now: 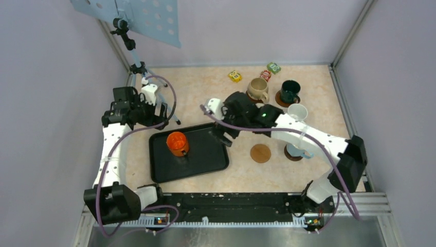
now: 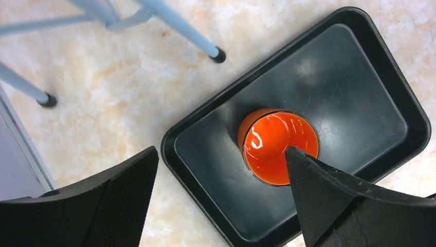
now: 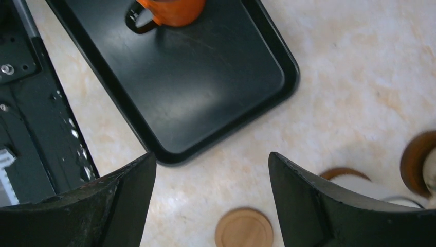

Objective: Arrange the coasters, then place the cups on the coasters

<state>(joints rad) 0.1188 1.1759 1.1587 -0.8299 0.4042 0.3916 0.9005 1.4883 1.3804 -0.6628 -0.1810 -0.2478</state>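
Note:
An orange cup (image 1: 177, 143) stands upright on the black tray (image 1: 205, 159). My left gripper (image 1: 160, 114) hovers high over the tray's far left corner, open and empty; in the left wrist view the orange cup (image 2: 280, 146) shows beside the right fingertip (image 2: 308, 175). My right gripper (image 1: 222, 136) is open and empty over the tray's right edge. A bare light-brown coaster (image 1: 260, 153) lies right of the tray, also seen as the coaster (image 3: 244, 227) below my open right gripper (image 3: 212, 157). A dark green cup (image 1: 289, 91) and a white, blue-handled cup (image 1: 298, 150) stand on coasters. A beige cup (image 1: 257, 89) and a white cup (image 1: 297, 111) stand nearby.
Small yellow (image 1: 235, 76), red (image 1: 265, 75) and green (image 1: 273, 67) blocks lie at the back. A tripod stand (image 1: 139, 67) with a perforated board stands at the back left, its feet (image 2: 218, 54) close to the tray's corner. Walls enclose three sides.

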